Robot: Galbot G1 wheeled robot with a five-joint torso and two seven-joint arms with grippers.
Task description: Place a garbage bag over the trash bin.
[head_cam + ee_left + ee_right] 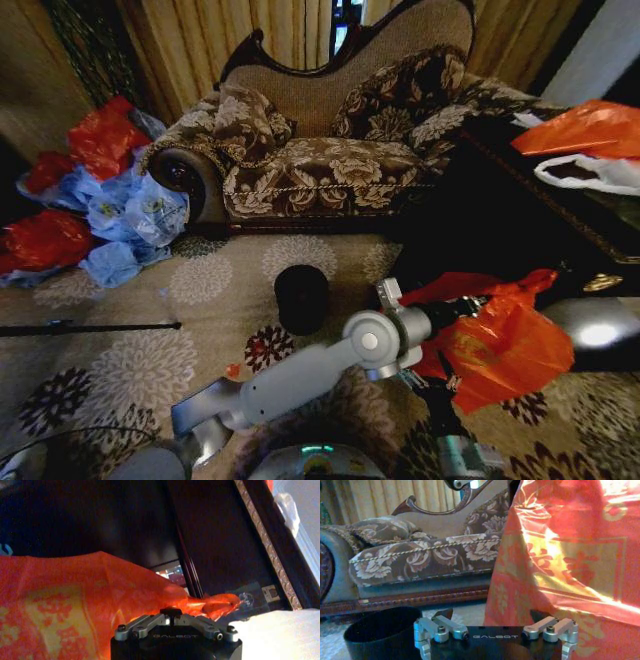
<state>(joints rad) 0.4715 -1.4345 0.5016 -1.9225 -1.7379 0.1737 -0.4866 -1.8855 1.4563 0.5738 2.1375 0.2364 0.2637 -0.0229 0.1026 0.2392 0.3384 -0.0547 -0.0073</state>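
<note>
Garbage bag (pixel 505 345), yellow print, "GALBOT" gripper (pixel 172 612)

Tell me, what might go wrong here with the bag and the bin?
1. The left gripper pinches just a twisted corner of the bag, so the thin plastic could slip free.
2. The bag hangs bunched up, off to the side of the bin; unless its mouth is spread, it may not go over the rim.
3. The bin stands loose on the carpet, close to the open right gripper; a nudge might tip it.
</note>
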